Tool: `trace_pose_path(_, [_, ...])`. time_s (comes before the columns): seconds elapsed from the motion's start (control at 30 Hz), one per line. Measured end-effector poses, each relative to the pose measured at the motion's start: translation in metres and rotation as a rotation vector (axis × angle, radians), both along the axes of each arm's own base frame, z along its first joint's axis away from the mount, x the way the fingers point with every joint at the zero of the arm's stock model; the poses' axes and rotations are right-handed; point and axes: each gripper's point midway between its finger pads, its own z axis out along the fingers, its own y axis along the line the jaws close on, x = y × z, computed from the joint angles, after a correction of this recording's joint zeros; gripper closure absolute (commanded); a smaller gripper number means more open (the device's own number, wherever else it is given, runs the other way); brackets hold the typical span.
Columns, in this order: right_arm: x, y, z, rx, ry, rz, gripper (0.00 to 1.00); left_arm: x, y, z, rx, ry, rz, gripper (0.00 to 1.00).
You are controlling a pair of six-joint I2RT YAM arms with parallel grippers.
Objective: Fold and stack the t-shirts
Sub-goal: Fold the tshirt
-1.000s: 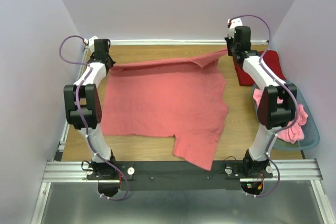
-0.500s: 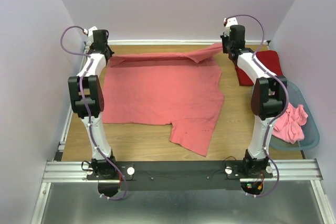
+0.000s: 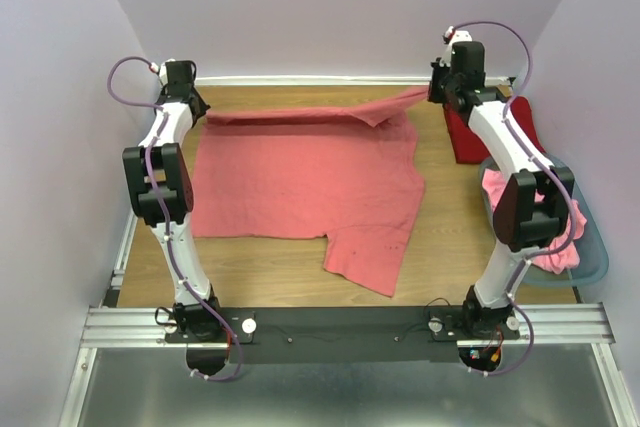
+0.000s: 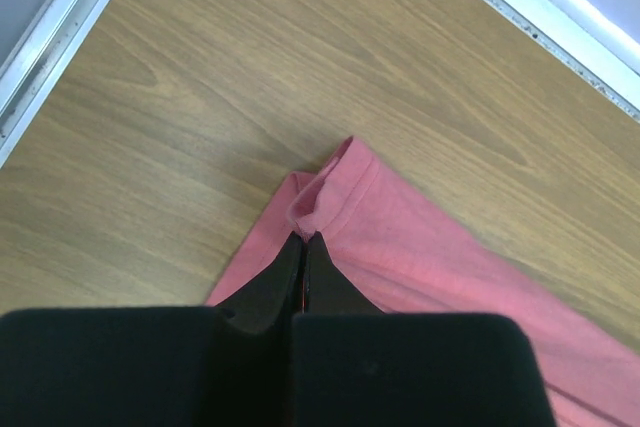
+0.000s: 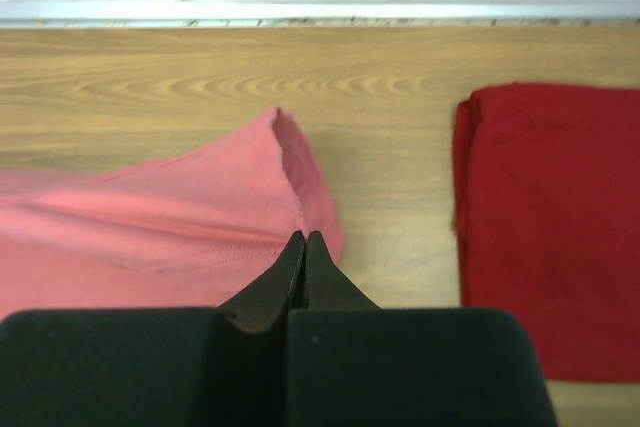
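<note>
A salmon-pink t-shirt lies spread on the wooden table, its far edge lifted and pulled taut between both grippers. My left gripper is shut on the shirt's far left corner. My right gripper is shut on the far right corner. A folded deep red t-shirt lies at the far right, also in the right wrist view. More pink t-shirts sit in the basket.
A grey-blue plastic basket stands at the right edge, partly behind my right arm. A white rail runs along the table's far edge, and a metal rail along the left side.
Both grippers have moved slightly to the left, keeping the shirt's far edge taut. The shirt slid toward the back of the table.
</note>
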Motion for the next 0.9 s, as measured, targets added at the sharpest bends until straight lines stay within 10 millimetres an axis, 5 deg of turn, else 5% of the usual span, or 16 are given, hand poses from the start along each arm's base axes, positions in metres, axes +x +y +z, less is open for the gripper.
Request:
trace_pose_path(0.1, [-0.015, 0.005, -0.003, 0.055, 0.039, -0.001, 1.0, -0.002, 0.001, -0.001, -0.007, 0.008, -0.002, 1.0])
trace_pose_path(0.37, [-0.059, 0.014, -0.062, 0.142, 0.247, -0.016, 1.0, 0.0, 0.007, 0.009, 0.022, 0.009, -0.024, 1.0])
trace_pose_path(0.7, [-0.073, 0.022, -0.078, 0.196, 0.318, -0.015, 1.0, 0.042, 0.017, 0.101, 0.139, -0.179, -0.081, 1.0])
trace_pose_path(0.9, [-0.074, 0.027, -0.077, 0.227, 0.326, -0.002, 0.99, 0.039, 0.016, 0.08, 0.137, -0.138, -0.087, 1.0])
